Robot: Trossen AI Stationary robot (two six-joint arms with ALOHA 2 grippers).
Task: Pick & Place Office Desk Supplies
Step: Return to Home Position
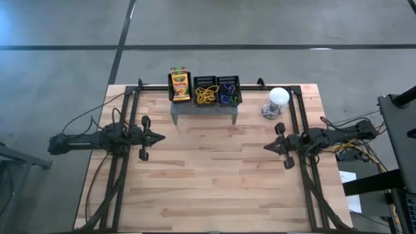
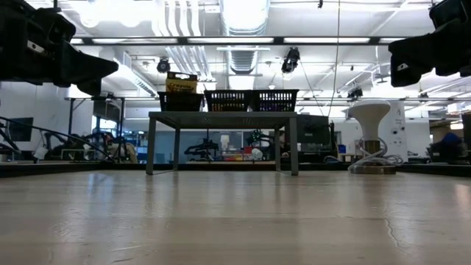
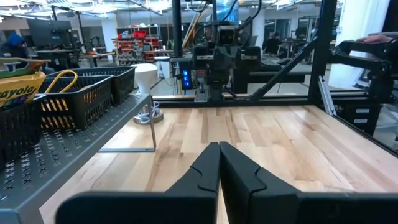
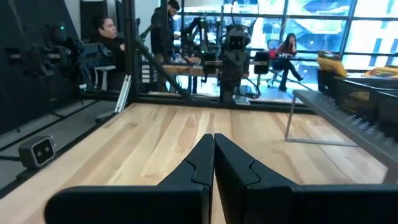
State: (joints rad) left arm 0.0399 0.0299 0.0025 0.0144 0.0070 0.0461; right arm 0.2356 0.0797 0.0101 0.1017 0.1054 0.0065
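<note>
Left gripper (image 1: 160, 136): mine, fingers pressed flat together and holding nothing. It hangs over the left side of the table (image 1: 208, 188), tips pointing toward the middle.
Right gripper (image 1: 266, 147): mine too, closed the same way with fingertips meeting. It hangs over the right side, facing the left one and well apart from it.
Stand (image 1: 203, 108): grey and perforated, at the table's far middle, beyond the gap between my two grippers.
Bins: three black mesh ones in a row on top of the stand, side by side.
Left bin (image 2: 181, 101): holds a crayon box (image 1: 180, 83), upright and rising above the rim.
Middle bin (image 2: 227, 101): holds a tangle of yellow loops (image 1: 207, 96).
Right bin (image 2: 275, 101): holds blue and purple loops (image 1: 227, 97); I cannot tell whether a black one lies among them.
Lamp (image 1: 279, 97): white, on the table just right of the stand, near my right arm, its cable coiled at the base.
Room: people (image 4: 290, 48) sit beyond the table's edge, seen past my right gripper.
</note>
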